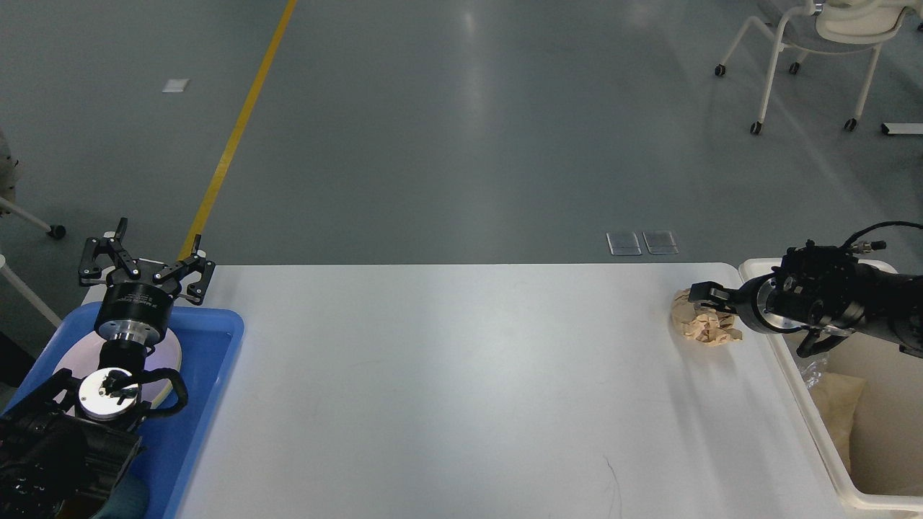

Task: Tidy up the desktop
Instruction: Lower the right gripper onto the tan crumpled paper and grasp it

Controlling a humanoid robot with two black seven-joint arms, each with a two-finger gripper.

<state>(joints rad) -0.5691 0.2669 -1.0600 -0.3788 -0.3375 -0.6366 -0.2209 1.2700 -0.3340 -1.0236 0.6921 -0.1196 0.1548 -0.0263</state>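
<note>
head view: bin (807, 404) cut off right

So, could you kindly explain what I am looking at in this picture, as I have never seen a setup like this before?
This is a single view from the robot's own head, looking forward and down. The two black limbs are its arms. The left gripper, at the far end of the left arm, is open and empty, with its two fingers spread above a blue tray that holds a white plate. The right gripper reaches in from the right and is at a crumpled beige paper wad near the right edge of the white desktop; whether it grips the wad I cannot tell. Beside that edge stands a cream-white bin, probably for rubbish. Beyond the desk are grey floor, a yellow line and a chair.
</note>
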